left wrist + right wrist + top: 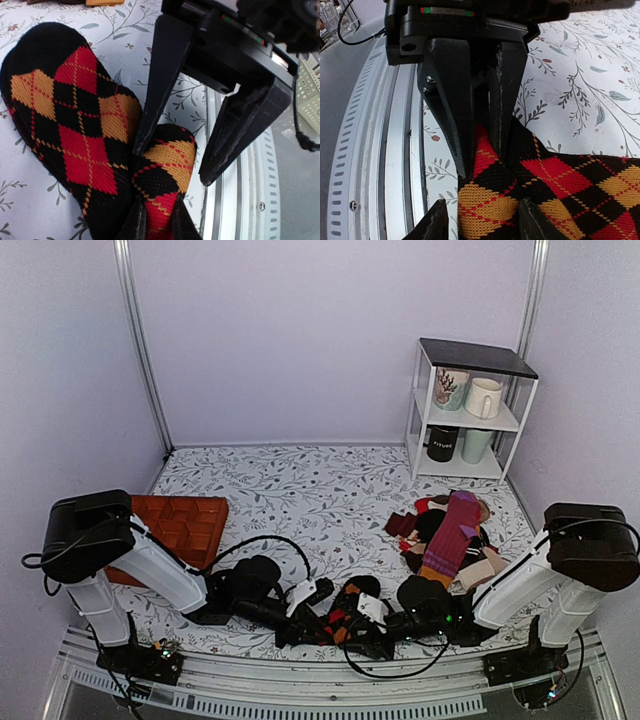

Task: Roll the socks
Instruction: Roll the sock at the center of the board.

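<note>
Floral tablecloth [300, 480] bears the socks [75, 125]; stretched low and inward, left tool [156, 212] pinches them, right tool [173, 164] straddles them open.

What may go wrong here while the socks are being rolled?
The left tool and right tool work very close together on one end of the socks, so they might collide. That end lies beside the metal rail at the near edge; the fabric could slide onto it.

arms [165, 575]: white links, black joints | end effectors [482, 165]: black, tapered | cables [262, 538]: black
</note>
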Tool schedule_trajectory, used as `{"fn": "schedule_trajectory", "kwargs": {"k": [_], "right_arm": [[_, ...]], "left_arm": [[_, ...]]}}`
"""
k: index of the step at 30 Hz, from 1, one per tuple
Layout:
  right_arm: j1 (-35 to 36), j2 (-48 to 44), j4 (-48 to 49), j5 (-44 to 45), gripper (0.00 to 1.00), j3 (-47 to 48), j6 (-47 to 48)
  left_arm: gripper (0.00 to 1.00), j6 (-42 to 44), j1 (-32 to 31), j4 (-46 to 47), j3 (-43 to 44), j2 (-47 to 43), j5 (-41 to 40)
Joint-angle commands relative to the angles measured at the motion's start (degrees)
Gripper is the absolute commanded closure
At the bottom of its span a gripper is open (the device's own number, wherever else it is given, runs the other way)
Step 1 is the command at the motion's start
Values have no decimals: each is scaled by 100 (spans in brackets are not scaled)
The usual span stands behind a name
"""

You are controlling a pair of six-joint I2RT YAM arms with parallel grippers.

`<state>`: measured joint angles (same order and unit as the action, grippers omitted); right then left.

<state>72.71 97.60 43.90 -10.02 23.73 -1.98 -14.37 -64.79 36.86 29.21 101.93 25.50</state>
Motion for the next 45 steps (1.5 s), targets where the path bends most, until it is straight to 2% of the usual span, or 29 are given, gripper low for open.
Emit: {"fn": "schedule_trajectory", "kwargs": {"k": [1,3,7,10,12,14,15,21,25,28,29,31,37,39,40,45], "right_arm": [[173,258,-116,-222,52,-177,-368],[226,296,-263,-47,54,-231,-511],[276,442,-488,154,66,-237,-869],[316,614,-595,275,70,-250,-1137],[354,735,-660,448,67,-239,-1307],[394,793,-769,588,56,-173,-1397],[412,793,-857,648,53,-140,-1411],[446,667,-1097,773,50,-72,-1383],[445,867,-1175,679,64,15,-1413],[446,911,-1151,648,86,-25,-1557],[446,903,-1135,650,90,-59,-1622],[446,910,-1094,616,92,-129,-1759],[394,1242,-893,340,92,-272,-2223],[345,1405,-778,143,92,-306,-2409],[319,1478,-737,76,92,-319,-2478],[123,1511,-620,-175,93,-490,-2802]], "left_arm": [[100,74,51,-1259,-219,352,-275],[100,83,59,-1246,-197,363,-276],[100,88,64,-1190,-176,341,-289],[98,92,76,-1177,-162,278,-344],[98,115,81,-1164,-134,243,-352],[98,155,98,-1216,-78,261,-352],[98,166,105,-1241,-54,282,-351],[100,108,108,-1175,-104,370,-347],[99,40,111,-990,-209,325,-324],[95,40,117,-930,-244,224,-425],[92,43,121,-908,-255,165,-532],[85,105,125,-856,-271,0,-734],[83,650,118,-583,-107,-757,-1419],[67,943,122,-449,-14,-955,-1497],[65,1070,120,-353,15,-1042,-1515],[65,1613,116,273,-198,-1300,-1300]]}}
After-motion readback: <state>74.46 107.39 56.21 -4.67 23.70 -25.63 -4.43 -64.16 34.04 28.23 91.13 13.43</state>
